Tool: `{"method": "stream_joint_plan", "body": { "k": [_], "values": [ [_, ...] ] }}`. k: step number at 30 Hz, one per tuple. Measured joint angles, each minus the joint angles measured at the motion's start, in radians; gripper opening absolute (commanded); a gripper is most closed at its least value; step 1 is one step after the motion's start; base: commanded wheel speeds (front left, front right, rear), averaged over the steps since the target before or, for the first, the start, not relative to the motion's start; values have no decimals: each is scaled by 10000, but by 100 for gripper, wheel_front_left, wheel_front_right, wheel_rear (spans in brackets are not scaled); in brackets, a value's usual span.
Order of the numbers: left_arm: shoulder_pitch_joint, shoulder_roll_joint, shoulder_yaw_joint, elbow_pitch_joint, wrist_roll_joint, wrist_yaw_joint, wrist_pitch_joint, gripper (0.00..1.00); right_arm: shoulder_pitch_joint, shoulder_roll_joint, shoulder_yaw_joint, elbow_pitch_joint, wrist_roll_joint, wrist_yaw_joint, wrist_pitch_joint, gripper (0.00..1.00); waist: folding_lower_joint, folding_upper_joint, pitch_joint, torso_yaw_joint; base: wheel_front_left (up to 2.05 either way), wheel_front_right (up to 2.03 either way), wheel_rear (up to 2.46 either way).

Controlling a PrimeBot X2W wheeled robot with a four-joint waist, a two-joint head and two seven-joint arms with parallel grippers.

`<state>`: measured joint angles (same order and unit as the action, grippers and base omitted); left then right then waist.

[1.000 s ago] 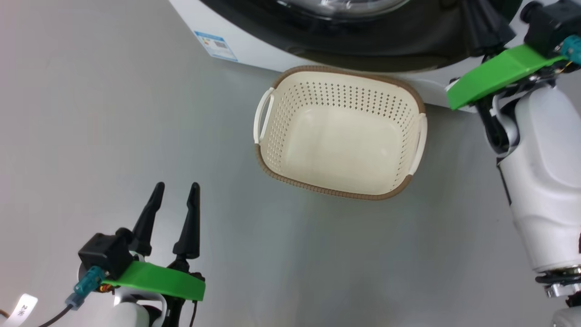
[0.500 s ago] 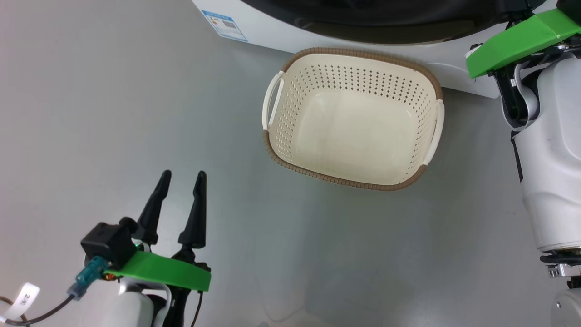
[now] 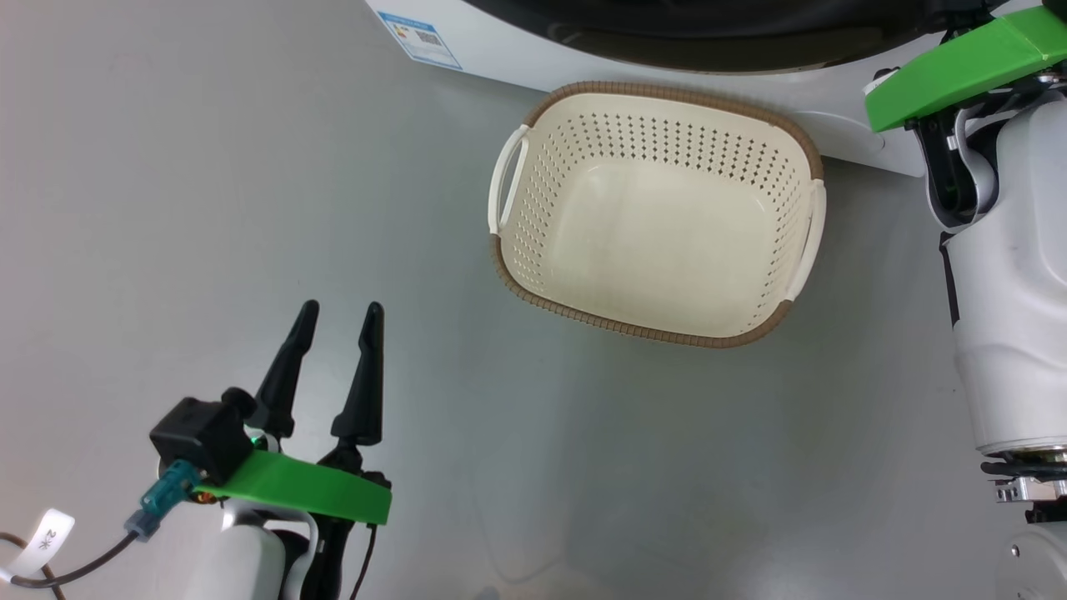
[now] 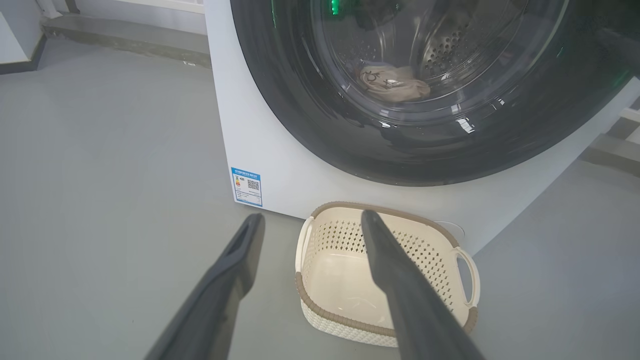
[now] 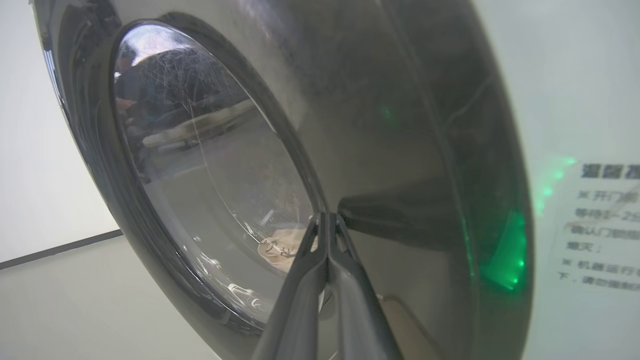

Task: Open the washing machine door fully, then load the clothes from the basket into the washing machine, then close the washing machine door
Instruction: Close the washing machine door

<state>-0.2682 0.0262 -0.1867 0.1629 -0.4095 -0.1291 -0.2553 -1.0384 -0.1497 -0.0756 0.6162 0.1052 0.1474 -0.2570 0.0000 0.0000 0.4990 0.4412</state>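
Observation:
The basket [image 3: 642, 332] stands empty on the floor before the washing machine [image 3: 517, 62]. In the left wrist view the washing machine door [image 4: 310, 130] lies flush against the washing machine [image 4: 260, 145], and the clothes [image 4: 395, 82] show as a cream bundle behind its glass. My left gripper [image 3: 342, 306] hovers open and empty, left of and nearer to me than the basket [image 4: 310, 305]. My right gripper [image 5: 327, 216] is shut, with its tips at the door's [image 5: 400, 125] black rim beside the window. The clothes [image 5: 280, 250] show through the glass.
Grey floor [image 3: 208, 208] spreads left of the basket and in front of it. A blue label [image 3: 419, 37] marks the machine's lower corner. My right forearm [image 3: 1009, 292] rises at the right edge. A printed sticker [image 5: 595, 225] sits on the white front beside the door.
The head camera has shifted, so the machine has slid toward the picture's top and the door glass has left it. The basket stays put. Both grippers keep their states.

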Motion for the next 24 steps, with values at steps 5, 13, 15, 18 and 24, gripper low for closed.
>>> {"method": "stream_joint_plan", "body": {
  "k": [5, 13, 15, 18, 24],
  "values": [
    [0, -6, 0, 42, 0, 0, 0, 100, -7, 15, 77, 27, 4, -6, 0, 0, 1, 0, -89, -28, 0, 0, 0],
    [27, -15, 33, 309, 105, 0, 0, 100, 192, -180, 784, 228, 251, -104, -2, 5, 0, 1, -530, -147, 0, 0, 0],
    [57, -15, 67, 410, 188, 0, 0, 100, 436, -188, 968, 259, 334, -109, -2, 30, 0, 0, -698, -198, 0, 0, 0],
    [213, -15, 161, 541, 267, 0, 0, 100, 929, -138, 1225, 293, 625, -111, -2, 58, 0, 0, -969, -282, 0, 0, 0],
    [569, 84, 414, 723, 349, 0, 0, 100, 1825, -50, 1722, 247, 968, -111, 0, 100, 0, 0, -1527, -509, 0, 0, 0]
  ]
}}
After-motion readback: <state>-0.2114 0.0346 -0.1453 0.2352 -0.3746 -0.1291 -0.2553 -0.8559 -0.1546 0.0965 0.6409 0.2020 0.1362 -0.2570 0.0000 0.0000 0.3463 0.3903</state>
